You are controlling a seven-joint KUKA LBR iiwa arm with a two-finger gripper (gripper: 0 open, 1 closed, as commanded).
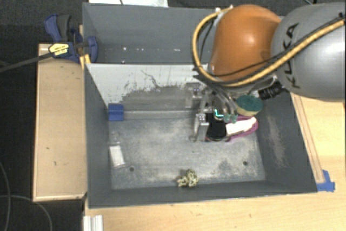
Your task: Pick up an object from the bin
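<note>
My gripper (200,123) hangs low over the right middle of the bin, beneath the arm's orange cover. A black boxy thing (216,131) lies right beside it, touching or nearly touching its right side. A pink and white thing (244,128) stretches out to the right of the black one. A teal round thing (250,104) sits just above those two, partly hidden by the arm. I cannot tell whether anything is held.
A small blue block (115,112) lies by the bin's left wall. A pale clear piece (116,156) rests at the lower left. A yellowish crumpled thing (187,179) sits at the front wall. The arm covers the bin's upper right.
</note>
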